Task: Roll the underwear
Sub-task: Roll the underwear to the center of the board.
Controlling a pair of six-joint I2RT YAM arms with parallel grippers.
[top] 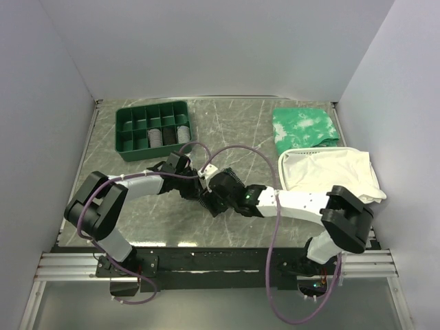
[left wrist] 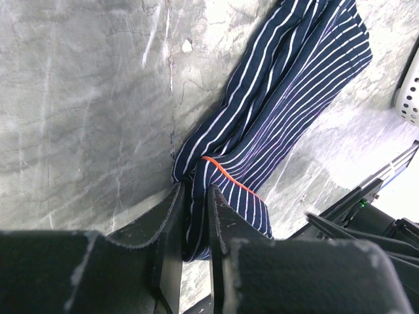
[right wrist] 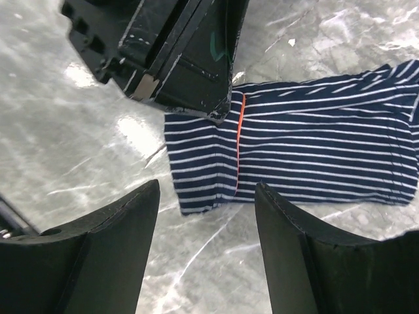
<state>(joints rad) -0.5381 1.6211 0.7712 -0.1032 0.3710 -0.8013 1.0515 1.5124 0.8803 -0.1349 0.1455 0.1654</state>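
The underwear is dark navy with fine white stripes and a thin orange seam. It lies folded into a long band on the grey marbled table. My left gripper is shut on one end corner of the band, with fabric pinched between the fingers. In the right wrist view the underwear lies flat, with the left gripper at its corner. My right gripper is open and empty, just above the table beside the same end of the band. In the top view both grippers, left and right, meet mid-table and hide most of the garment.
A green compartment tray with a few rolled items stands at the back left. A green-and-white mottled cloth lies at the back right. A large white cloth in a white mesh basket sits on the right, close to the right arm.
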